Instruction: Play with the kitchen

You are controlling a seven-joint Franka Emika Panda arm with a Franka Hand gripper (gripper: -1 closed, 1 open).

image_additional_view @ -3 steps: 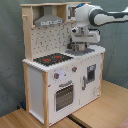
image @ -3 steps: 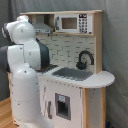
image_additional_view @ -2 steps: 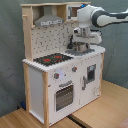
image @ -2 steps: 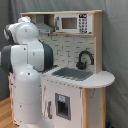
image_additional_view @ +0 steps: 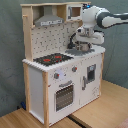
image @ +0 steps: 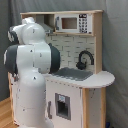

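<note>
The kitchen stands on the wooden floor, filling both exterior views. Stiff and heavy, it won't lift; take its small parts instead (knobs, oven handle at 6 o'clock below the hob). The gripper hangs over the sink; whether the jaws are apart, I cannot tell.

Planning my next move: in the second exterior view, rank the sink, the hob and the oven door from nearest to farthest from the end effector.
1. Sink: just under the end effector, on the counter's right.
2. Hob: on the counter's left.
3. Oven door: low on the front, below the hob.
</note>
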